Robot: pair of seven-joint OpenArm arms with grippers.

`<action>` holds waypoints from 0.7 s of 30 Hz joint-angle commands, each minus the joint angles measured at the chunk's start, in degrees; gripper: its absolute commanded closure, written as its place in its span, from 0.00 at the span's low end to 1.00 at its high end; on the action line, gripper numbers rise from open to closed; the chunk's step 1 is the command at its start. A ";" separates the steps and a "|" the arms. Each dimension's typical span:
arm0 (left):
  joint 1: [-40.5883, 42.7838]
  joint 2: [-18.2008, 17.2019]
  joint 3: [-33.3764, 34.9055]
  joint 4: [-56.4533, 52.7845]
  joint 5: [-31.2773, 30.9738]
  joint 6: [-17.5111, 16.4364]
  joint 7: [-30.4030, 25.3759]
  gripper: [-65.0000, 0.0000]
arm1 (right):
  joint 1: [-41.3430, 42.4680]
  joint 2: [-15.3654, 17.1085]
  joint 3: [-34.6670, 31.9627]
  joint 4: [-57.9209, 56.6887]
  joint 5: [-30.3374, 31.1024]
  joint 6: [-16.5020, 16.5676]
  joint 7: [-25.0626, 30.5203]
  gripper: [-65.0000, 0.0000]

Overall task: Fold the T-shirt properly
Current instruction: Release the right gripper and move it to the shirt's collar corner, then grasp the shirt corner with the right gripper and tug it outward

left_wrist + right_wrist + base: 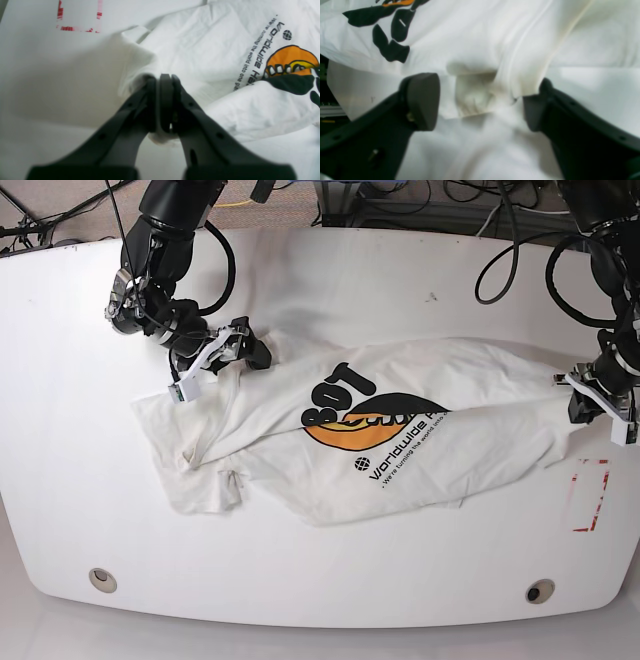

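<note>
T-shirt (400, 450) lies crumpled across the middle of the white table (320, 300), stretched sideways between the two arms, print side up. Base view: black "BOT" letters, orange round graphic and small "Worldwide" text sit near centre of the cloth. One end is bunched and folded over itself w/ a sleeve-like flap at the base view's left; other end runs out to the base view's right edge.

Left gripper (163, 82) (base view's right) is clamped tight on a pinch of shirt fabric: in the left wrist view the two black fingers (200, 120) meet w/ a wad of white cloth squeezed between and bulging below them. Orange graphic (291, 60) and curved black text show to the right of it in that view. Red-marked rectangle (590, 495) on the table sits just beside this gripper, toward the near edge; shirt not on it.

Right gripper (480, 102) (base view's left) has jaws spread apart, one pad (422, 100) each side of a raised fold of shirt. Cloth is between the pads, draped over the right-hand one, but not pinched; gap visible on the left-hand side. Black print blotches (390, 47) show upper left in the right wrist view.

Two round holes (540, 591) near the table's front edge, well apart from the shirt. Cables (500, 220) hang behind the table.
</note>
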 commanded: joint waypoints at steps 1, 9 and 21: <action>-0.58 -1.22 -0.43 1.08 -0.47 -0.03 -1.26 0.99 | 0.33 0.34 -0.04 0.60 -0.56 -0.10 -0.98 0.43; 0.30 -3.33 3.17 1.08 -0.38 -0.03 -1.26 0.98 | 0.06 0.34 -1.18 0.60 -0.47 -0.10 -0.98 0.76; 0.74 -3.68 4.58 1.08 -0.38 -0.03 -1.26 0.98 | -0.38 -0.19 -1.09 0.60 -0.38 -0.10 -0.98 0.80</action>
